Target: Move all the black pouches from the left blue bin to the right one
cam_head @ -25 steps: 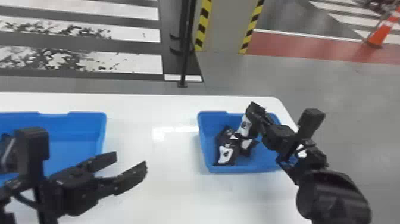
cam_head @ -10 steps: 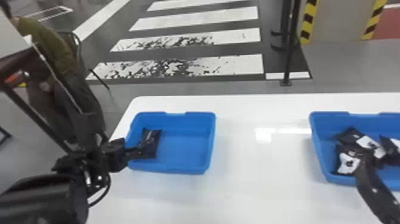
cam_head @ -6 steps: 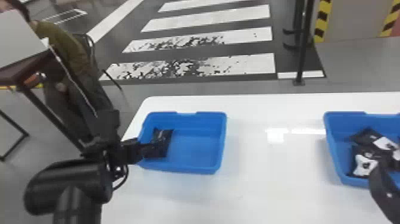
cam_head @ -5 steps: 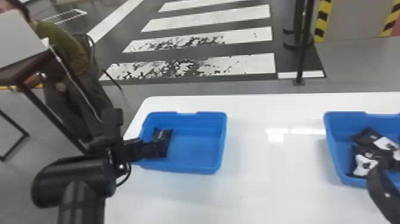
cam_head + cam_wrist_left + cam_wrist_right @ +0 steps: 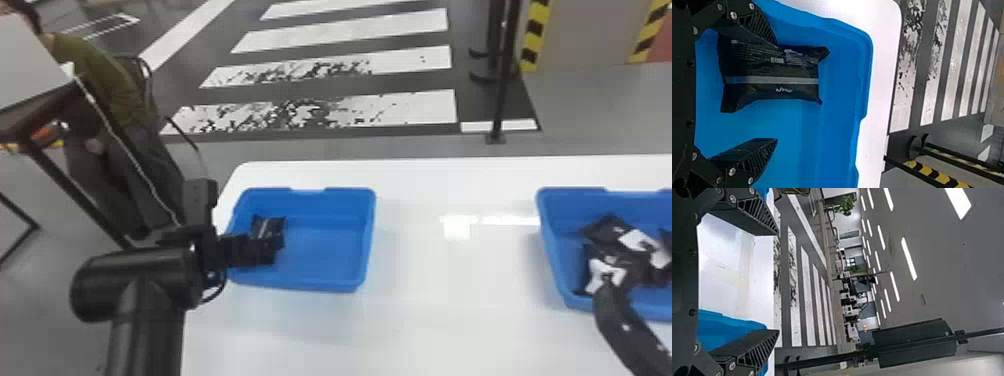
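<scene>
one black pouch (image 5: pixel 272 226) right by the left gripper (image 5: pixel 265 251)

so the left gripper has its fingers spread wide inside the left bin (image 5: pixel 325 286), and the pouch lies in there right beside one finger, partly covered by it. right gripper (image 5: pixel 617 320) is wide too, at the near side of the right bin (image 5: pixel 550 245), with some pouches (image 5: pixel 602 272) in the bin well below its visible fingertip. both bins sit on the white table (image 5: pixel 425 310).
</scene>
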### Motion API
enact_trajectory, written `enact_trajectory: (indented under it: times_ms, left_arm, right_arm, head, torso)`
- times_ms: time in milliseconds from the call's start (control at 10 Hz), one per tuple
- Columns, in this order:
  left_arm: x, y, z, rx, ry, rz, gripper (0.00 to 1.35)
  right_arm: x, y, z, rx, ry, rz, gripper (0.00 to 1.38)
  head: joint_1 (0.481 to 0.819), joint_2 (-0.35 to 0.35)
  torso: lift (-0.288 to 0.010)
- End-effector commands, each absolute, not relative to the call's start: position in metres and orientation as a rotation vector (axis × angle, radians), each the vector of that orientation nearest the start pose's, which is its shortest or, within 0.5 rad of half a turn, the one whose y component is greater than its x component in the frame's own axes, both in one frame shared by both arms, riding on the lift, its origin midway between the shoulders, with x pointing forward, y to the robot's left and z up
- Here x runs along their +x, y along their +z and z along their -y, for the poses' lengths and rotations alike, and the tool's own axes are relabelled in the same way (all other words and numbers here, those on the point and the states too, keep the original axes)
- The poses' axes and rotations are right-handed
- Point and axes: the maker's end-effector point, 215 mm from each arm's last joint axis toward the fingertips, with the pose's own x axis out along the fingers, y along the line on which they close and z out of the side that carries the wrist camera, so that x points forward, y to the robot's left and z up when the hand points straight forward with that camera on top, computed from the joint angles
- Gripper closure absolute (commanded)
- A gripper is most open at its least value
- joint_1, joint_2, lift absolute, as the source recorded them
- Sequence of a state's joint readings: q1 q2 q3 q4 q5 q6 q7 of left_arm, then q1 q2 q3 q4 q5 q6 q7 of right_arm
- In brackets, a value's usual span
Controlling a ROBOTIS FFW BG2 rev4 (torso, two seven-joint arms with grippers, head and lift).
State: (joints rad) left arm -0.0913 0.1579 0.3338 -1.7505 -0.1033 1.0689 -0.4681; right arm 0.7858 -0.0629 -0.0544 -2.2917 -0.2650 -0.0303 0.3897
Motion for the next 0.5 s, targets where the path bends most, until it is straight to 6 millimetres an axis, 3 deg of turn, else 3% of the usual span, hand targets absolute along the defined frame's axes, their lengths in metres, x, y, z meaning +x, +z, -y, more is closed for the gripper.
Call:
enact_trajectory:
  times_ms: [0, 100, 300, 400]
  left_arm:
    - [0.516, -0.466, -0.398, -0.120, 0.012, -0.794, 0.21]
    - [0.522, -0.470, -0.399, -0.119, 0.011, -0.811, 0.27]
    - [0.527, -0.484, -0.398, -0.139, 0.010, -0.852, 0.79]
    - [0.523, -0.487, -0.401, -0.140, 0.016, -0.860, 0.82]
  right_arm:
    - [0.356, -0.297, 0.171, 0.195, 0.386, -0.011, 0.14]
    - [0.356, -0.301, 0.170, 0.200, 0.391, -0.017, 0.14]
    - [0.356, -0.309, 0.166, 0.222, 0.400, -0.040, 0.14]
    - [0.357, -0.310, 0.166, 0.225, 0.402, -0.044, 0.14]
  head:
    - [0.695, 0.280]
    - [0.695, 0.284]
    - [0.695, 0.283]
    - [0.695, 0.284]
  torso:
    - [-0.140]
    - [-0.140]
    - [-0.140]
    - [-0.140]
